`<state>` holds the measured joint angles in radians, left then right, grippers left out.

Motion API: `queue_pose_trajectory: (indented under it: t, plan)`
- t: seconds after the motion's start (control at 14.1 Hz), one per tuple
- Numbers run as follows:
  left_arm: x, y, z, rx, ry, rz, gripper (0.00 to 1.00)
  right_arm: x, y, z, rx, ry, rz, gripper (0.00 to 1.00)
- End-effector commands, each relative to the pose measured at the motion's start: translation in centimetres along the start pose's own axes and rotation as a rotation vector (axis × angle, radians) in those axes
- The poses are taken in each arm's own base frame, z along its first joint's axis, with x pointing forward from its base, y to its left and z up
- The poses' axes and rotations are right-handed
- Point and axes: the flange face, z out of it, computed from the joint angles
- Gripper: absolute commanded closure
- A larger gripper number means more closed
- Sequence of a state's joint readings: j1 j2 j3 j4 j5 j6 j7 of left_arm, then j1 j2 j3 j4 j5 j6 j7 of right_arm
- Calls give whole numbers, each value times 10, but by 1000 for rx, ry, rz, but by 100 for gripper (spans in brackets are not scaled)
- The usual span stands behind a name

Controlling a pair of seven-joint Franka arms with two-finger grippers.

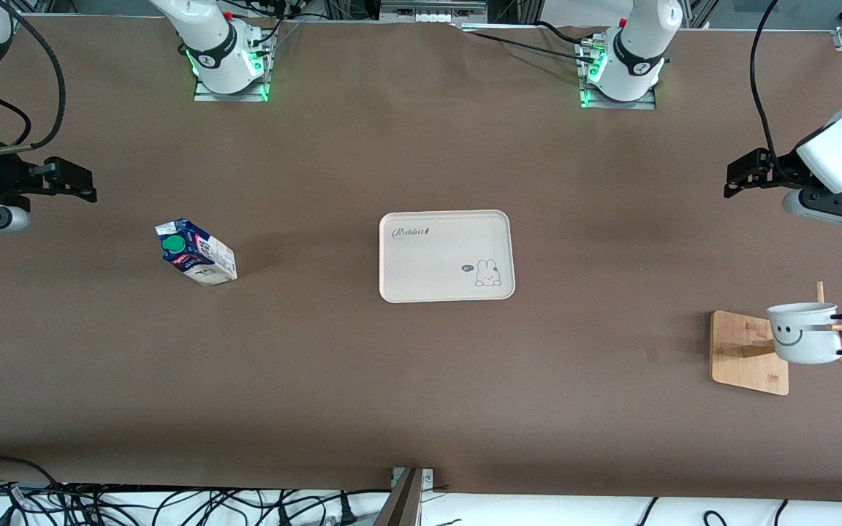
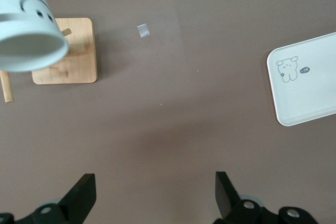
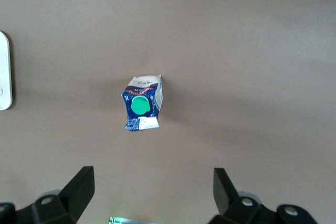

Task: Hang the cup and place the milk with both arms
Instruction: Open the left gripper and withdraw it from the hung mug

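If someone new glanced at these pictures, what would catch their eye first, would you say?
Probably the smiley-faced cup hanging by its handle on the wooden rack at the left arm's end of the table. Next, the milk standing alone toward the right arm's end, with the white rabbit tray between them at the table's middle.

The cup (image 1: 805, 334), a small white mug with a black smiley face and a thin black handle, hangs by that handle on a peg of the wooden rack (image 1: 750, 353) at the left arm's end of the surface, tipped on its side, clear of the base. The milk (image 1: 196, 252), a small dark blue and white carton with a round green cap, stands upright on the surface toward the right arm's end.
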<state>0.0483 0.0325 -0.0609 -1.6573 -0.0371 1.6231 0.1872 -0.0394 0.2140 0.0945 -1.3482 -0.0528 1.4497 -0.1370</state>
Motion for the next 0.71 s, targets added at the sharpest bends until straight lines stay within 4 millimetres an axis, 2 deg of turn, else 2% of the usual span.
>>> queue_pose_trajectory:
  t: [0.0,0.64]
  plan:
    - [-4,3,-2,-25,-3,-26,0,-5,1,-5,-11,31,5,0]
    - [-4,-4,-4,-44,8,-54,0,-7,12,-7,-17,33,12,0]
